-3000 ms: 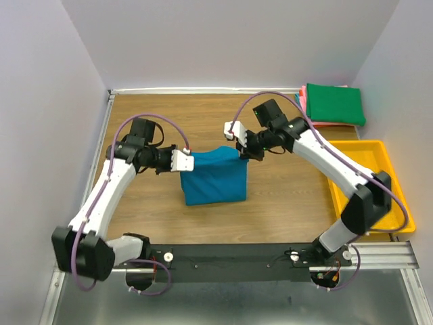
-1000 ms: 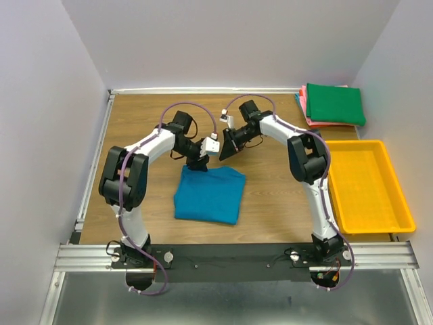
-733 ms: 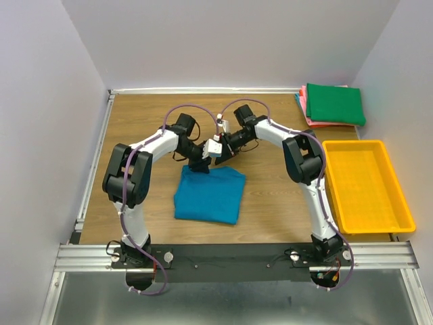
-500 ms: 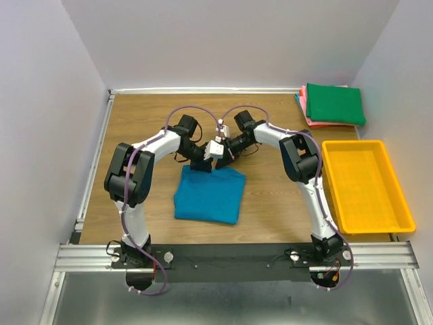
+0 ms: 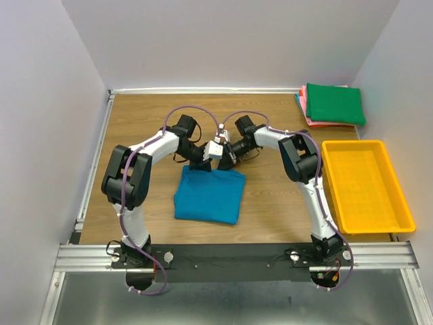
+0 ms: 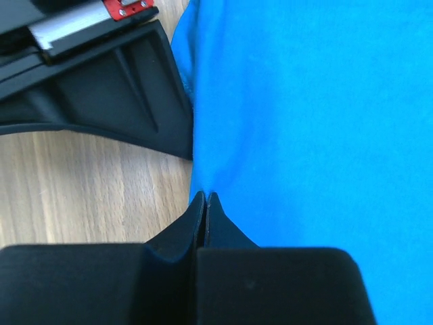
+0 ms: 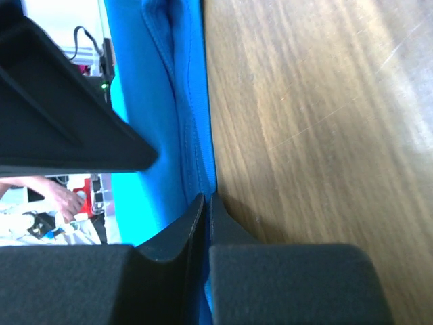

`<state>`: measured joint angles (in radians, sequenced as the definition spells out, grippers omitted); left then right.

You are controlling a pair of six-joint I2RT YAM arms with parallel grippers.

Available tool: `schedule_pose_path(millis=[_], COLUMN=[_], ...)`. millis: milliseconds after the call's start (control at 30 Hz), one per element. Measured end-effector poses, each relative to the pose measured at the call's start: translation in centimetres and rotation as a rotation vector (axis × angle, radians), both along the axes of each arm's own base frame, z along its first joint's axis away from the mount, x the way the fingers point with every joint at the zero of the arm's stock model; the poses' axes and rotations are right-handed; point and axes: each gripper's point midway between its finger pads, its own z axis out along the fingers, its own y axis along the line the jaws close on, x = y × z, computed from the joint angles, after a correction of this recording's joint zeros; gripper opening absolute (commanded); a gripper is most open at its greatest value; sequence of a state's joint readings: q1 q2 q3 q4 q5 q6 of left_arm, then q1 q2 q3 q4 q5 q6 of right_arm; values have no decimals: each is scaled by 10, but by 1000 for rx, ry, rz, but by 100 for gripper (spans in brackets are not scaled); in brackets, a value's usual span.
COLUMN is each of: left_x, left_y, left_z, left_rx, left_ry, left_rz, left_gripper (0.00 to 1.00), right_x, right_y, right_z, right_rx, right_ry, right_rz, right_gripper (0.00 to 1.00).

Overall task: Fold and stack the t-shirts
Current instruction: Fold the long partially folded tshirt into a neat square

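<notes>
Teal shirt lies folded. L gripper: jaws pressed together, tips at shirt's far edge. R gripper: just beside, pinching that edge's hem.

One folded teal-blue cloth t-shirt; one folded dark green cloth t-shirt atop pink cloth layers, number indistinct; one yellow rectangular plastic tray; two white-and-black robot arms: left arm, right arm.

A folded teal-blue t-shirt lies mid-table. The left gripper and right gripper meet at its 12 o'clock edge. At 2 o'clock a green t-shirt tops pink t-shirts; a yellow tray sits at 3 o'clock.
</notes>
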<state>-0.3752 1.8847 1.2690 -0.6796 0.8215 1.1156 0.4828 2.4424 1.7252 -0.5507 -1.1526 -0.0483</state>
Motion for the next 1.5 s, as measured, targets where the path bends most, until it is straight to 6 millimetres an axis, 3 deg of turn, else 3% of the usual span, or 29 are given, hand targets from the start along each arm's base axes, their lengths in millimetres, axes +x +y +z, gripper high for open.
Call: schedule_pose_path(millis=[267,1167,1500], left_x=[6,29,35], left_y=[1,29,30], left_z=[25,30,32], left_rx=[-32,-63,-74], left_ry=[-71,-116,-146], left_rz=[19,71,72], left_gripper=[0,0,0], right_x=[-3,-4,-5], right_y=[-1,-1,-2], right_z=[-1,-1,-1], right_rx=[23,42,49], right_ry=[-22,-47,-54], right_rz=[17,31,35], right_gripper=[13,13,13])
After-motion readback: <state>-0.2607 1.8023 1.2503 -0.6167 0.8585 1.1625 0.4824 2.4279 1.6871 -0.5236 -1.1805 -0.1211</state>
